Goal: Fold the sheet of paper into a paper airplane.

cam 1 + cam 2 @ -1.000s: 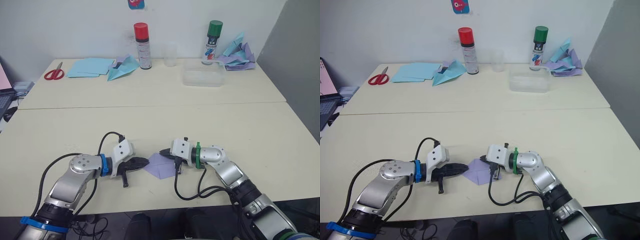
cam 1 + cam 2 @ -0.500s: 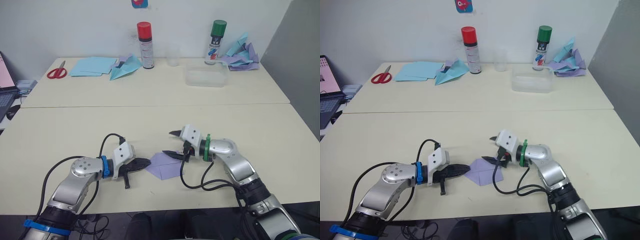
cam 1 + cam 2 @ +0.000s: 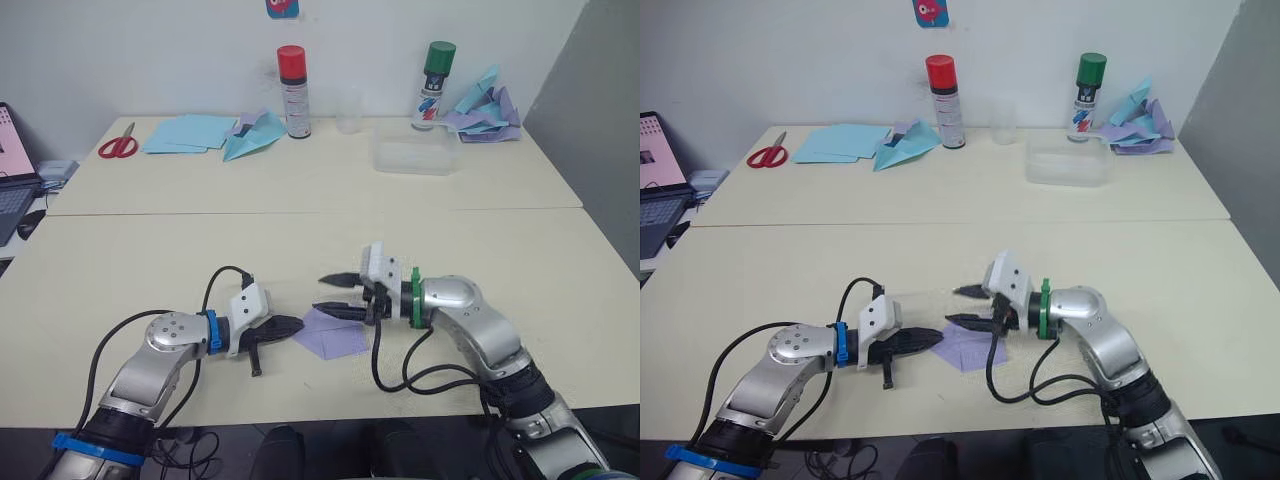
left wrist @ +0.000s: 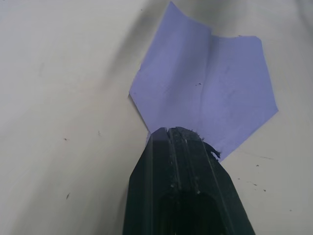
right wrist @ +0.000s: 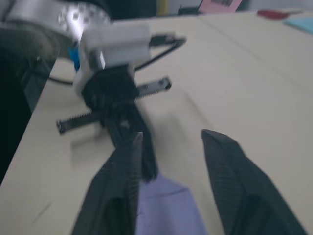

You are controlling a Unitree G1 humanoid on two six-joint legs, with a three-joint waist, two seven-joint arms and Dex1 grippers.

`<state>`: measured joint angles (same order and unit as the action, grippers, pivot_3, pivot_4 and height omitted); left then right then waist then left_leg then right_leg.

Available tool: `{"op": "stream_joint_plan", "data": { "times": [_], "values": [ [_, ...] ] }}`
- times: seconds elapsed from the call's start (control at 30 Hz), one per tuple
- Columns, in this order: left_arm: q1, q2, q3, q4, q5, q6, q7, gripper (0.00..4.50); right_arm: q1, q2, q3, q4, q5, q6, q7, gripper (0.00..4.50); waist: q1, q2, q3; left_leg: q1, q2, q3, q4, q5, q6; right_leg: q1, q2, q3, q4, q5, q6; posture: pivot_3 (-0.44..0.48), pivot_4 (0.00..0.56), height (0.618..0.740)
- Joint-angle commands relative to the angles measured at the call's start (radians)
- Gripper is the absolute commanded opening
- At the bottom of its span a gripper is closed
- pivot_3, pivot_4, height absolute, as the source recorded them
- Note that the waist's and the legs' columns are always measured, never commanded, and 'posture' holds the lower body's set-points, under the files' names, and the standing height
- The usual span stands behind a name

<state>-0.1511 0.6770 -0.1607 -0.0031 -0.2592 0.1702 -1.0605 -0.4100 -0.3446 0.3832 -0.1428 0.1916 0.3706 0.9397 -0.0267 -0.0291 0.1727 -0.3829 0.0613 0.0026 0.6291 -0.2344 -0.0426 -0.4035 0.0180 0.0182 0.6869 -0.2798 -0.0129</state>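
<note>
near the front edge of the cream-coloured table (image 3: 150, 260), the lavender sheet of paper (image 3: 335, 332), partly folded to a pointed outline with a centre crease, is lying flat between the two arms. the left gripper (image 3: 285, 325), two black fingers pressed together with no gap, is pinching the paper's near corner against the tabletop; the left wrist view is showing those fingers (image 4: 183, 161) meeting on the paper's edge. the right gripper (image 3: 330, 295) is hovering at the opposite side of the sheet, its jaws standing wide apart, both fingers raised above the table, gripping nothing.

along the far side of the table, well apart from the arms, several items are standing or lying: red-handled scissors (image 3: 117, 146), a stack of pale blue sheets (image 3: 185, 132), a pale blue paper plane (image 3: 252, 135), a red-capped spray can (image 3: 293, 90), a small clear cup (image 3: 347, 108), a clear plastic tray (image 3: 412, 156), a green-capped spray can (image 3: 432, 84), and a heap of blue and purple paper planes (image 3: 485, 105).
</note>
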Motion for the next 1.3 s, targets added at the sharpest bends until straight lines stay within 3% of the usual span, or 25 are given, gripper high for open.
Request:
{"op": "stream_joint_plan", "data": {
  "times": [0.03, 0.07, 0.1, 0.43, 0.9, 1.3],
  "values": [
    [0.024, 0.000, -0.044, 0.064, 0.063, 0.041, 0.015, 0.00, 0.012, 0.006, 0.024, 0.036, -0.038, -0.068, -0.009, 0.58, 0.000, 0.000, 0.000, 0.000, 0.000, 0.000, 0.000, 0.000, 0.000, 0.000, 0.000, 0.000, 0.000, 0.000, 0.000, 0.000, 0.150, 0.740],
    [0.024, 0.001, -0.043, 0.064, 0.062, 0.042, 0.015, 0.00, 0.015, 0.012, 0.032, 0.049, -0.045, -0.078, -0.014, 0.16, 0.000, 0.000, 0.000, 0.000, 0.000, 0.000, 0.000, 0.000, 0.000, 0.000, 0.000, 0.000, 0.000, 0.000, 0.000, 0.000, 0.150, 0.740],
    [0.024, 0.002, -0.042, 0.063, 0.061, 0.043, 0.015, 0.00, 0.016, 0.018, 0.039, 0.061, -0.053, -0.088, -0.017, 0.04, 0.000, 0.000, 0.000, 0.000, 0.000, 0.000, 0.000, 0.000, 0.000, 0.000, 0.000, 0.000, 0.000, 0.000, 0.001, 0.000, 0.150, 0.740],
    [0.027, 0.008, -0.039, 0.052, 0.062, 0.047, 0.019, 0.00, -0.005, 0.063, 0.080, 0.196, -0.130, -0.135, -0.035, 0.04, 0.000, 0.000, 0.000, 0.000, 0.000, 0.000, 0.000, 0.000, 0.000, 0.000, 0.000, 0.000, -0.001, 0.001, 0.001, 0.000, 0.150, 0.740],
    [0.034, 0.014, -0.032, 0.051, 0.067, 0.034, 0.026, 0.00, 0.060, -0.045, 0.090, 0.225, -0.195, -0.150, -0.028, 0.04, 0.000, 0.004, -0.009, 0.000, 0.000, 0.000, 0.000, 0.000, 0.000, 0.002, 0.000, 0.000, -0.005, 0.001, 0.002, 0.000, 0.150, 0.740],
    [0.032, 0.010, -0.039, 0.065, 0.069, 0.017, 0.027, 0.00, 0.200, -0.164, 0.000, 0.152, -0.194, -0.111, -0.110, 0.04, 0.000, 0.006, -0.018, 0.004, 0.000, 0.000, -0.001, 0.000, 0.000, 0.007, -0.001, 0.000, -0.007, 0.000, 0.000, 0.000, 0.150, 0.740]
  ]
}}
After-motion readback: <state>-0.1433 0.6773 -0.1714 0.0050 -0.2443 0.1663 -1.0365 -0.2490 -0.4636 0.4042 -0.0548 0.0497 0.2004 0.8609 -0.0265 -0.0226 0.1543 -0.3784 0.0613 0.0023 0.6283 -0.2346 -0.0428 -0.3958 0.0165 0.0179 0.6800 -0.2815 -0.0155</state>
